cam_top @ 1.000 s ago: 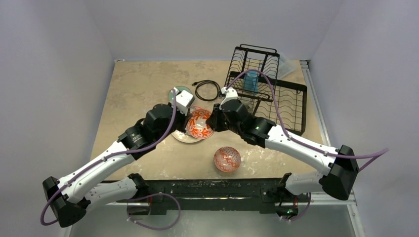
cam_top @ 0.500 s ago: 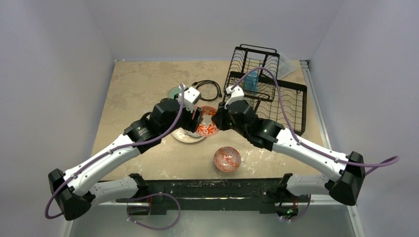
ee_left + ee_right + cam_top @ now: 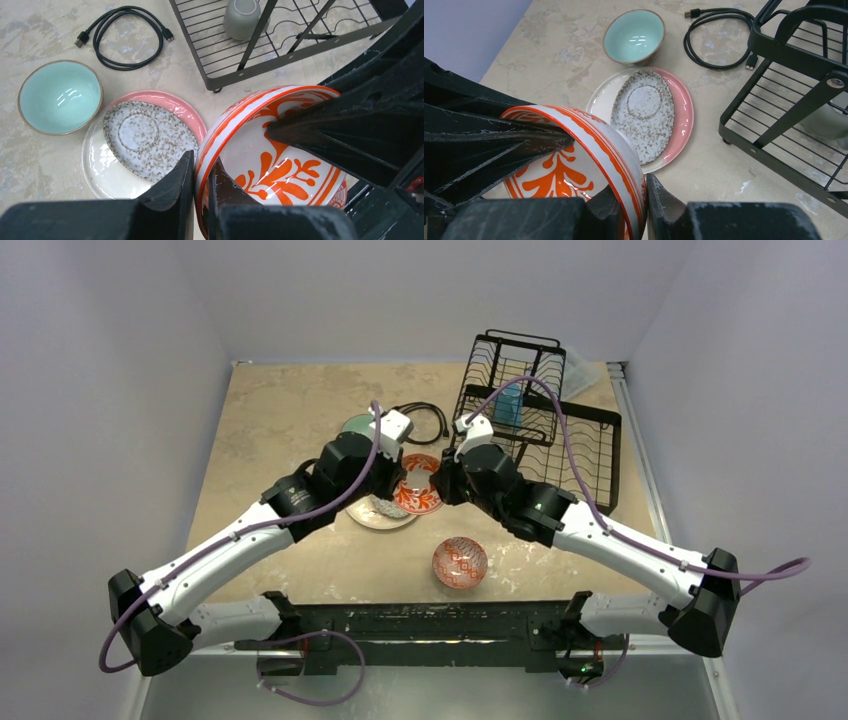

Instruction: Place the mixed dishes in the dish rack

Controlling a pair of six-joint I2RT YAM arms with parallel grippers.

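You've got the red-orange patterned bowl (image 3: 250, 167) pinched from both sides at once. Your left gripper (image 3: 201, 162) is clamped on one rim, one finger inside the bowl and one outside, jaws nearly together with only the bowl wall between them. Your right gripper (image 3: 636, 186) has the opposite rim in the same kind of tight pinch. The bowl sits tilted between the two wrists, roughly over the right edge of the cream-and-pink plate (image 3: 97, 165) and just beside the near left corner of the dish rack (image 3: 220, 80), not in it. The grey speckled oval dish (image 3: 142, 137) lies on that plate, and the teal bowl (image 3: 59, 97) sits touching the plate's far left rim. The black cable (image 3: 125, 35) is coiled on the table (image 3: 280, 410) past them. In the rack, the grey mug (image 3: 242, 17) rests on the lower tier and the blue cup (image 3: 508, 403) is further back. The second patterned bowl (image 3: 460, 562) sits alone near the arm bases, well apart from both grippers.
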